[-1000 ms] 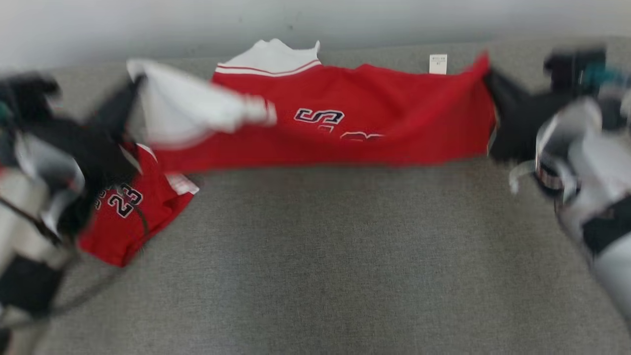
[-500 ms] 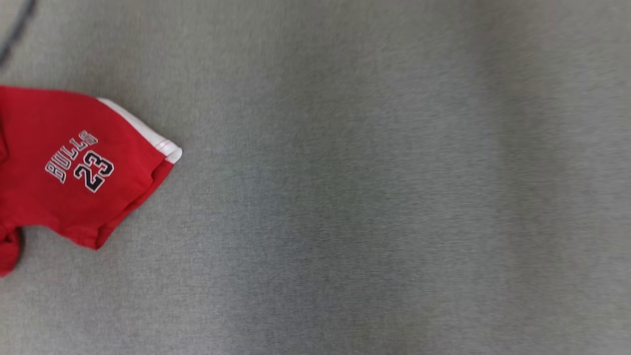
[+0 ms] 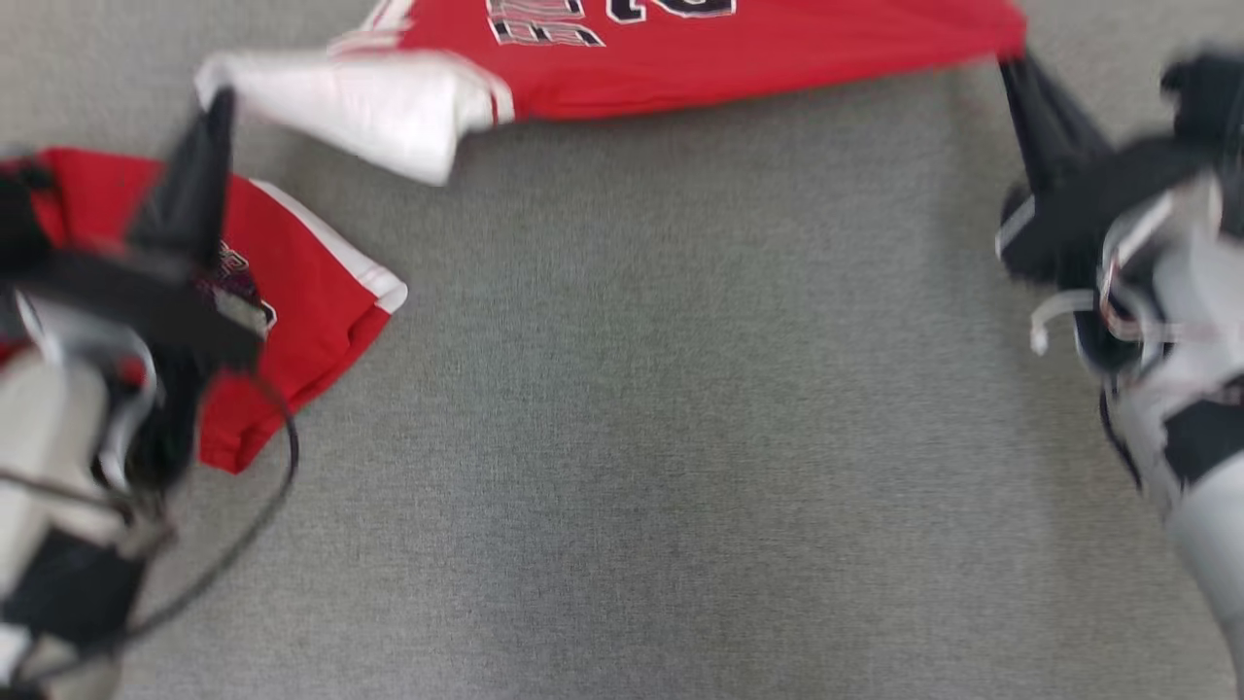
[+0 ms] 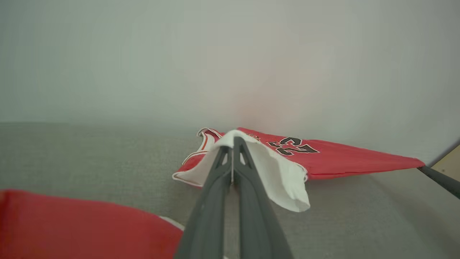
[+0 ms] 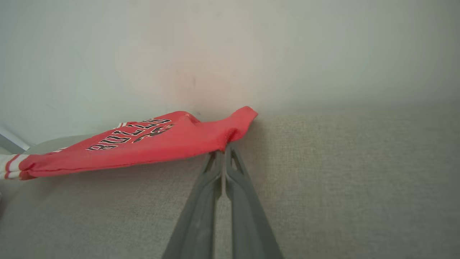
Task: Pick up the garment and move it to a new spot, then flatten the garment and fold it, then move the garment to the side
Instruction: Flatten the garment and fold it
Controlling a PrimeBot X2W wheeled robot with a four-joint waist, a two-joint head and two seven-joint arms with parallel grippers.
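The garment [image 3: 739, 53] is a red jersey with white trim and dark lettering, stretched across the top of the head view above the grey surface. My left gripper [image 3: 222, 97] is shut on its white corner [image 4: 273, 172] at the upper left. At the upper right my right gripper [image 3: 1011, 63] is shut on the red corner [image 5: 240, 124]. Between the two grips the cloth hangs taut, and its top edge runs out of the head view.
A second red piece [image 3: 292, 311] with white trim lies on the grey fabric surface [image 3: 680, 437] at the left, under my left arm; it also shows in the left wrist view [image 4: 82, 230]. A pale wall [image 4: 230, 54] rises behind the surface.
The head camera has swung, so the whole picture has shifted. Both grippers still hold the garment's corners, which now sit higher in the head view. The grips look unchanged.
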